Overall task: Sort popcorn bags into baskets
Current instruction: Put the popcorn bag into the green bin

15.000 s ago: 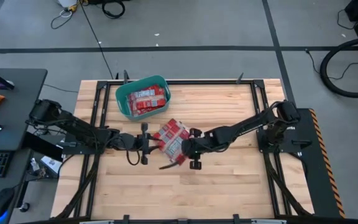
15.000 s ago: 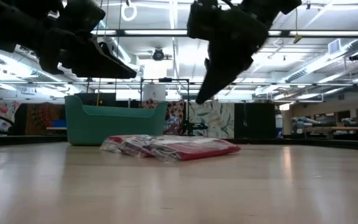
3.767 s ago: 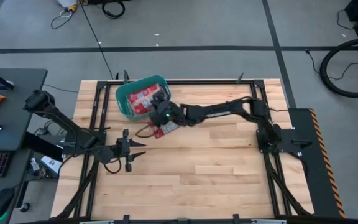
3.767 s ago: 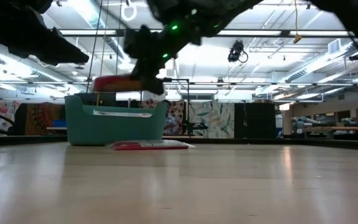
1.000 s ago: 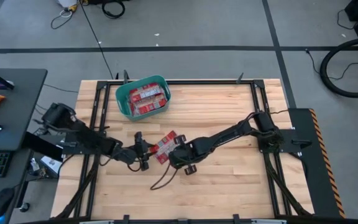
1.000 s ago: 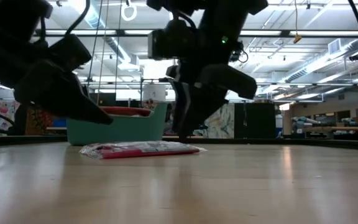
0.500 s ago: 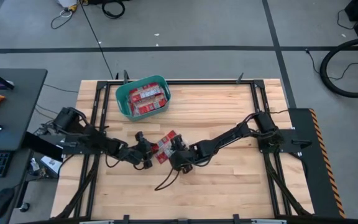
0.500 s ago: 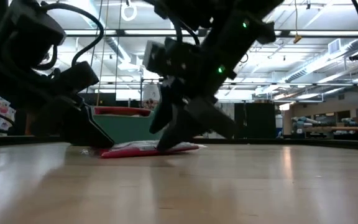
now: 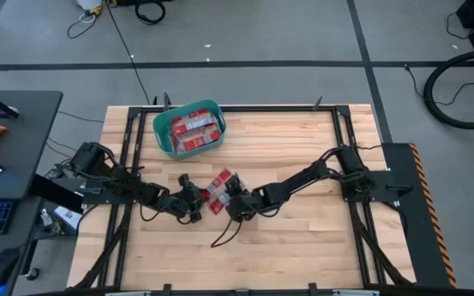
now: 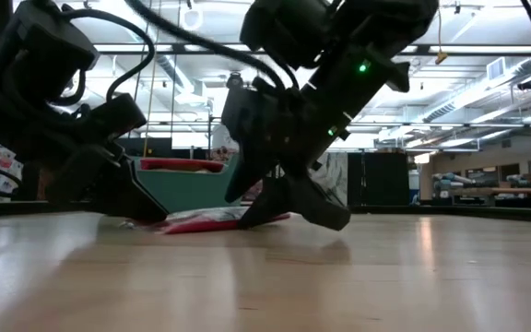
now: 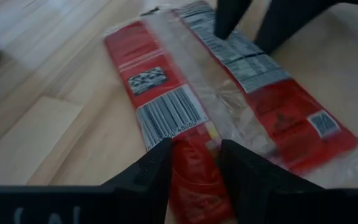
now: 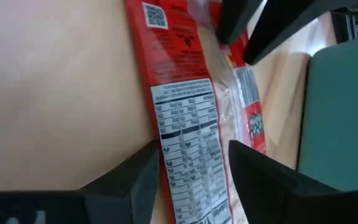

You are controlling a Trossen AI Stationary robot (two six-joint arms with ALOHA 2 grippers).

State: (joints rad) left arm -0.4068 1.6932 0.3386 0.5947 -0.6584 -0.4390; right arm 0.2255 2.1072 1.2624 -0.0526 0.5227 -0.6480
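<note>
Two red popcorn bags point(image 9: 218, 187) lie flat side by side on the table's middle, printed backs up: one with a barcode point(image 11: 163, 109), one with a nutrition label point(image 12: 188, 124). My left gripper point(image 9: 196, 202) is down at their left end, open, its fingers point(image 11: 154, 165) either side of the barcode bag's end. My right gripper point(image 9: 231, 203) is down at their right end, open, its fingers point(image 12: 145, 171) either side of the label bag's end. The teal basket point(image 9: 161, 123) stands toward the far left edge and holds several red bags point(image 9: 194, 131). My left gripper comes in low and slanting from the table's left, its fingers along the barcode bag's end point(image 11: 191, 155); whether they touch it, I cannot tell. My right gripper slants down from the table's right over the label bag's end point(image 12: 194, 168); whether its fingers touch it, I cannot tell.
The two grippers face each other a bag's length apart, fingertips close point(image 10: 247, 214). The basket point(image 10: 182, 189) is behind them toward the far edge. A black cable point(image 9: 220, 238) loops in the air from the right gripper. Bare wood lies toward the near and right edges.
My left gripper has moved down to the bags' left end. My right gripper has moved left toward the bags, twisted round, and come down at their right end. The bags have stayed on the table.
</note>
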